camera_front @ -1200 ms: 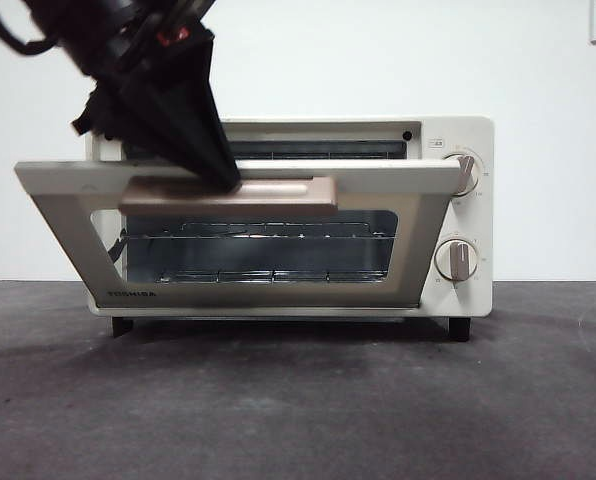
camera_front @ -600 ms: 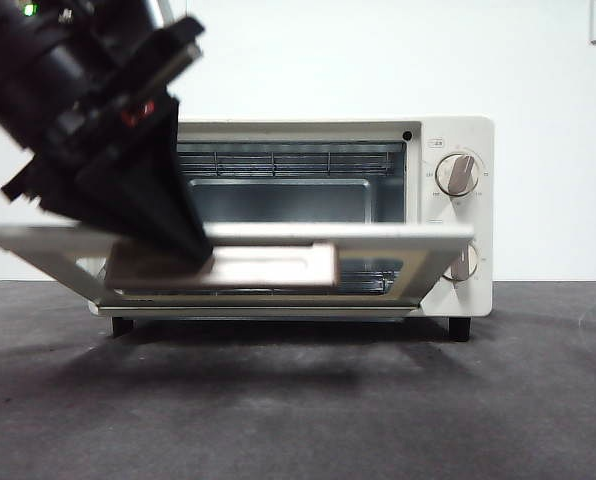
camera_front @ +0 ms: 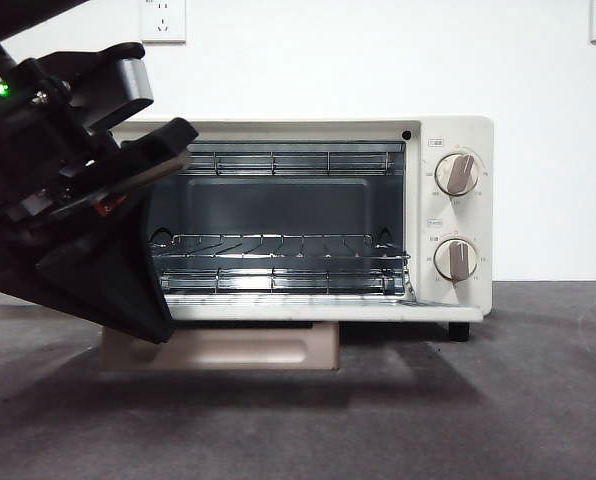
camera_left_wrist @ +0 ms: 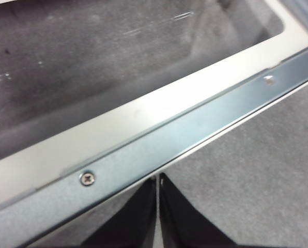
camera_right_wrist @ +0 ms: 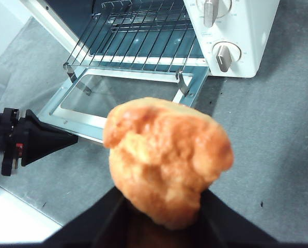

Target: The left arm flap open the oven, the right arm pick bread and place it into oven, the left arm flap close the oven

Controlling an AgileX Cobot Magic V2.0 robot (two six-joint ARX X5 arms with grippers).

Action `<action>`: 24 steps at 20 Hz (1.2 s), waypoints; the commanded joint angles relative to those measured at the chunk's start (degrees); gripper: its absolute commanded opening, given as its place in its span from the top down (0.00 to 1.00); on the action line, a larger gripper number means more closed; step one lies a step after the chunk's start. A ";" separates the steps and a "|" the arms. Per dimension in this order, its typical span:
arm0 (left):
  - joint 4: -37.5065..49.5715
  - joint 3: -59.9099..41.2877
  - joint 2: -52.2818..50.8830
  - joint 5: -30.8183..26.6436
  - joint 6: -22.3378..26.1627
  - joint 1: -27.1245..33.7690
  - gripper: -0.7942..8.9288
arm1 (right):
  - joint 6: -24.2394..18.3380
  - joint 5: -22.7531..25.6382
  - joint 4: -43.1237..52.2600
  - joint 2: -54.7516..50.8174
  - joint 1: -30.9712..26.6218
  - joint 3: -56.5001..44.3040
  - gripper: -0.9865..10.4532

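**Setting: bare test bench, lab-like**

Dark grey felt-like table covering (camera_front: pixel 398 420) under a plain white wall (camera_front: pixel 378 60). Two wall sockets (camera_front: pixel 163 18) high up. One household toaster oven (camera_front: pixel 458 135) stands alone; no kitchen fittings. Black robot arm (camera_front: pixel 58 200) at left.

The oven (camera_front: pixel 308 215) door (camera_right_wrist: pixel 128 101) lies flat before it, left gripper (camera_front: pixel 143 320) at its front edge.

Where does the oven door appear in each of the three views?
Front view: the oven door lies flat, edge-on, below the cavity.
Left wrist view: its metal edge crosses diagonally above the left gripper.
Right wrist view: flat, behind the bread.
Shared landmark in the two wrist views: the door's glass window.
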 commanded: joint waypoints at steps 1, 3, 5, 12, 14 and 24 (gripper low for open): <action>1.66 0.59 0.61 -2.16 -0.33 -0.76 0.90 | 0.55 0.22 0.66 0.13 0.35 1.01 0.80; 1.57 0.59 0.61 -2.19 -0.31 -1.46 0.90 | 0.55 0.22 0.66 0.13 0.35 1.01 0.80; 1.66 0.59 0.59 -2.16 -0.33 -2.21 0.90 | 0.55 0.17 0.63 0.13 0.35 1.01 0.80; -4.46 0.76 -8.90 -0.39 0.35 -2.89 0.90 | 3.52 -2.21 2.97 0.90 0.37 1.01 0.80; -8.63 1.14 -14.67 -0.39 1.09 -2.89 0.90 | 4.61 -6.80 6.86 2.40 0.39 1.01 0.80; -29.59 13.27 -34.73 -5.22 8.26 -2.82 0.90 | 13.27 -7.52 29.22 20.87 10.36 1.01 0.80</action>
